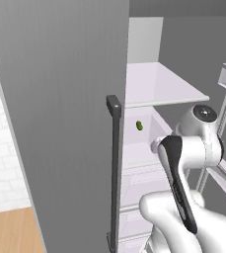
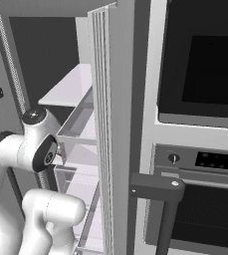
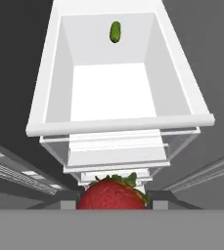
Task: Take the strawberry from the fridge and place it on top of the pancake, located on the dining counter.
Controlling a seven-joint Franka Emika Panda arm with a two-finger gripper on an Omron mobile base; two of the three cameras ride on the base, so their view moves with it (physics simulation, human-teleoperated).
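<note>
In the hand view my gripper (image 3: 112, 200) is shut on the strawberry (image 3: 112, 192). The red fruit with green leaves sits between the two dark fingertips (image 3: 70, 198). The hand looks down into the open fridge (image 1: 149, 89), above a white drawer (image 3: 118, 124) stacked over lower drawers. My wrist (image 1: 196, 143) reaches in past the grey fridge door (image 1: 60, 123). The pancake and the dining counter are out of view.
A small green fruit (image 3: 115, 31) lies at the far end of the white drawer and is also seen as the green fruit (image 1: 139, 125) under a white shelf (image 1: 159, 84). The door's dark bar handle (image 1: 115, 173) stands close to the arm. A black-fronted wall oven (image 2: 205, 64) is right of the other door (image 2: 118, 124).
</note>
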